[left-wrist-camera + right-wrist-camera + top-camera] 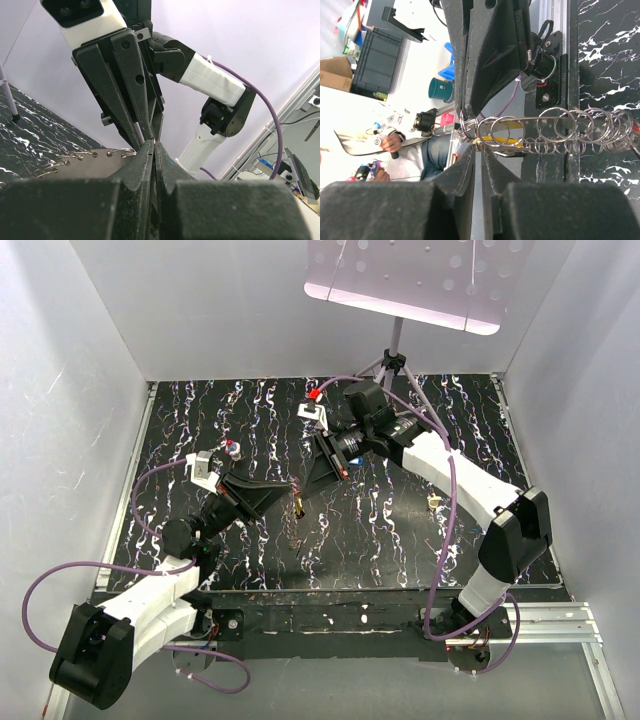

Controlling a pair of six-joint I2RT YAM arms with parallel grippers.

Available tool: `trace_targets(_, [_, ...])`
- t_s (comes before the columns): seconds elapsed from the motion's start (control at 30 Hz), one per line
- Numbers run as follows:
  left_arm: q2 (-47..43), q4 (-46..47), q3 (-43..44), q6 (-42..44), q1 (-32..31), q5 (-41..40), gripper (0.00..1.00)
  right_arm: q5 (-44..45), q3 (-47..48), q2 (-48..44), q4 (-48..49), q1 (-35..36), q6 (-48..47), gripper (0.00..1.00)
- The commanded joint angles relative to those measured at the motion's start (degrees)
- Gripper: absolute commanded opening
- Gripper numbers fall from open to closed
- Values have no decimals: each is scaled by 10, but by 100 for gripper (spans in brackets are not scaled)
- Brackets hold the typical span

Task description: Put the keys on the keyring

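Both grippers meet above the middle of the mat. My left gripper [154,142] is shut on the end of the keyring [92,162], a flat grey plate edged with small wire rings. In the right wrist view the keyring [570,118] runs edge-on to the right, and a yellow key [512,142] shows behind its rings. My right gripper [480,148] touches the ring end from the other side, its jaws a narrow slit apart. From above, the yellow key [298,506] hangs under the two grippers' tips. Loose keys lie on the mat: red [314,395], red-blue [234,448], beige [433,502].
A grey tripod stand [395,360] stands at the back of the mat under a white light panel [410,280]. White walls enclose the mat on three sides. A metal rail [560,615] runs along the near edge by the arm bases.
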Motion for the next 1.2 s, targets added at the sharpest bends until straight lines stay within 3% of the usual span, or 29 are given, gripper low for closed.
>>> trace_targets(0.0, [-5,102,-4,-1,-1,-14,0,14,39,-16,-52,5,-58,22])
trace_targets(0.27, [-1,84,-1,-8,-1,9,0,65,147,-5,-214,4,-240,38])
trace_targets(0.47, [1,85,5,-15,-1,14,0,75,169,17,-222,5,-246,39])
trace_targets(0.8, [0,82,4,-15,-1,10,0,86,151,24,-212,18,-240,37])
trace_targets(1.17, [-10,57,0,-4,-1,2,0,79,146,23,-210,26,-237,22])
